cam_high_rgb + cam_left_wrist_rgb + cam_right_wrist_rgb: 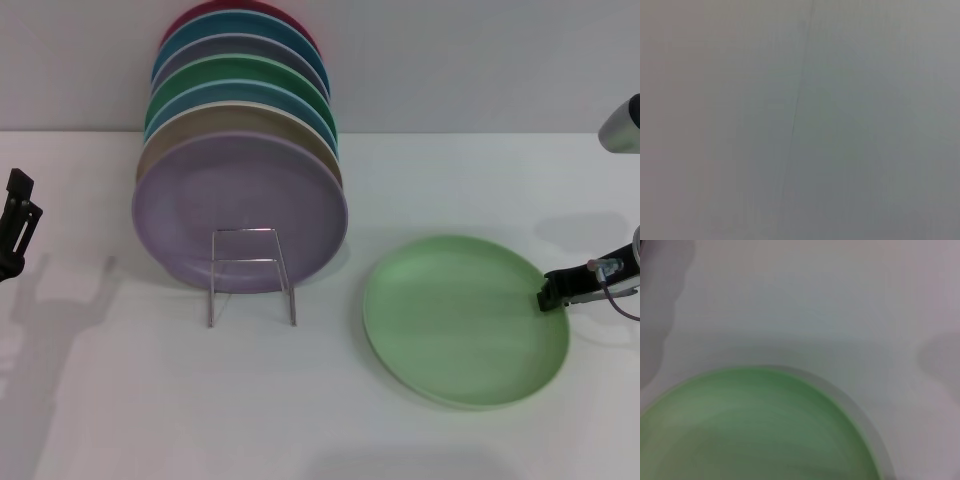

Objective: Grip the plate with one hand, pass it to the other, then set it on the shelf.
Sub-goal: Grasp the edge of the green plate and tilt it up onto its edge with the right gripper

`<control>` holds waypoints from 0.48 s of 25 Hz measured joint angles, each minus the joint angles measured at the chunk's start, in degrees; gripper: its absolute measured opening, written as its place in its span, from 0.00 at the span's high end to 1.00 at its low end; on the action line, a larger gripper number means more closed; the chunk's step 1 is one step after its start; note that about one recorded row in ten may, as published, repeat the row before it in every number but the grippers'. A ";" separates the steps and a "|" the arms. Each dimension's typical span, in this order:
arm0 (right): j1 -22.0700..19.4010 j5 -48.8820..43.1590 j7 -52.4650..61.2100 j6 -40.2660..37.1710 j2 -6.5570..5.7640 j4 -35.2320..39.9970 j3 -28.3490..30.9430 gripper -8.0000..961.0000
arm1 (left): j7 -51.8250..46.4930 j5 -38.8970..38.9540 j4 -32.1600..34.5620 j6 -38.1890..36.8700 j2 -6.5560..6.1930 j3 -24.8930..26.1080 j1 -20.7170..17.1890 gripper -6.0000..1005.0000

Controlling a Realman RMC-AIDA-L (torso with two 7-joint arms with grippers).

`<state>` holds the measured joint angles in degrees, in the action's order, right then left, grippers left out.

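The light green plate lies flat on the white table, right of the middle in the head view. My right gripper reaches in from the right edge, its black tip at the plate's right rim. The right wrist view shows the same plate close up, with bare table beyond it. The shelf is a thin wire rack left of the plate, and its squared front loop stands free. My left gripper hangs at the far left edge, away from everything. Only a plain grey surface shows in the left wrist view.
Several plates stand on edge in the rack, a lilac plate in front with tan, blue, darker green and red ones behind it. Behind them is a white wall. Bare table lies in front of the rack.
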<state>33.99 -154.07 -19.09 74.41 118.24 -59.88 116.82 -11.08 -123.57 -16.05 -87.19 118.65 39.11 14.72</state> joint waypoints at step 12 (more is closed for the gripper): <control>-0.01 0.00 -1.26 -0.60 0.13 0.12 0.09 0.93 | 0.00 0.00 0.06 -0.85 0.09 0.00 -0.19 0.17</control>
<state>33.99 -154.07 -20.35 73.81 118.37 -59.76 116.91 -11.07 -123.57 -15.98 -88.04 118.74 39.11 14.53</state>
